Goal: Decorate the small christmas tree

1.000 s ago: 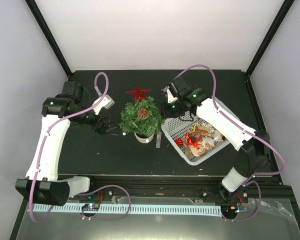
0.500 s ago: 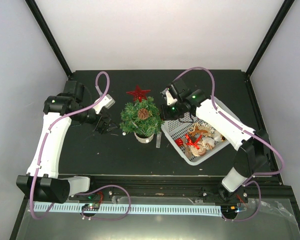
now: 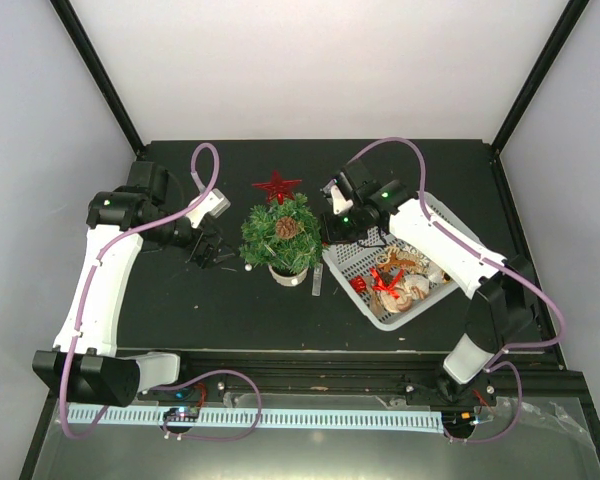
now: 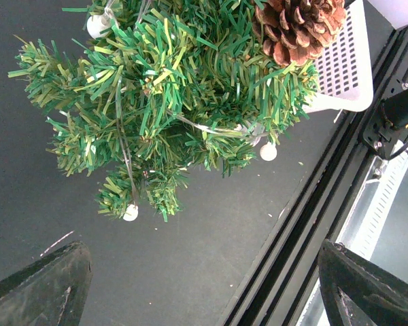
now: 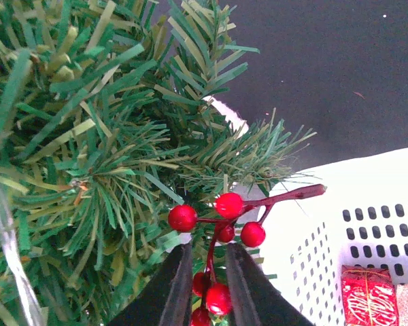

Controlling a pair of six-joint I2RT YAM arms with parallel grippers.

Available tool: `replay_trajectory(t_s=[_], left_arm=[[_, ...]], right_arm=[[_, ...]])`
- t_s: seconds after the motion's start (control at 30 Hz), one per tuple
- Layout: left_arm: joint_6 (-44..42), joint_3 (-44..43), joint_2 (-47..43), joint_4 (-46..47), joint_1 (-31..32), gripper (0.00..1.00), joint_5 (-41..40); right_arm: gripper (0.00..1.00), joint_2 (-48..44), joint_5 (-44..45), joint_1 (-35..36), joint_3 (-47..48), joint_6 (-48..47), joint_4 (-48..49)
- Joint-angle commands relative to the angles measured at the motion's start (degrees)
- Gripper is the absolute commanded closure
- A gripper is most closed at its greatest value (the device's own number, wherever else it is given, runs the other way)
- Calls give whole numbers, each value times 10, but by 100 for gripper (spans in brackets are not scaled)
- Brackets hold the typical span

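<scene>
My right gripper (image 5: 209, 265) is slightly open around the stem of a red berry sprig (image 5: 221, 212). Its berries fan out just past my fingertips, at the edge of the branches of the small christmas tree (image 5: 88, 149). The white basket (image 5: 340, 197) lies to the right of those fingers, with a red gift ornament (image 5: 367, 295) inside. My left gripper (image 4: 200, 261) is spread wide with nothing between its fingers. The tree stands ahead of them, apart from both tips. A pinecone (image 4: 299, 27) sits in its foliage and white beads (image 4: 267, 151) hang at its branch ends.
</scene>
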State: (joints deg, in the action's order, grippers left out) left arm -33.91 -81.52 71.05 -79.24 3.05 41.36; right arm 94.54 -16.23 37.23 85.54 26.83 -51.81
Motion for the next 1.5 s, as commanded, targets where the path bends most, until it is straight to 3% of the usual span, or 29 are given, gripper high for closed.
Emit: replay_trajectory(t_s=[0.0,0.27,0.73,1.0,1.13,1.33,1.4,1.47], left_arm=[[-16,-7,-1,-7,-4,9,10],[-14,0,-1,-2,-4,9,16],[-13,12,-2,7,-4,9,20],[-15,12,-4,6,-4,9,17],[-15,13,-6,6,-4,9,17],[-14,12,-7,7,-5,9,17],[-13,12,-8,7,-4,9,16],[-12,12,-9,8,-5,9,14]], right_arm=[[79,5,-7,0,0,-8,-1],[69,-7,7,-1,17,-9,-11],[65,-38,27,-1,23,-12,-13],[55,-61,26,-12,11,1,2],[62,-88,23,-34,-18,10,15],[88,-91,59,-54,-30,15,-18],[89,-88,76,-62,-36,19,-39],[79,-93,100,-67,-49,20,-54]])
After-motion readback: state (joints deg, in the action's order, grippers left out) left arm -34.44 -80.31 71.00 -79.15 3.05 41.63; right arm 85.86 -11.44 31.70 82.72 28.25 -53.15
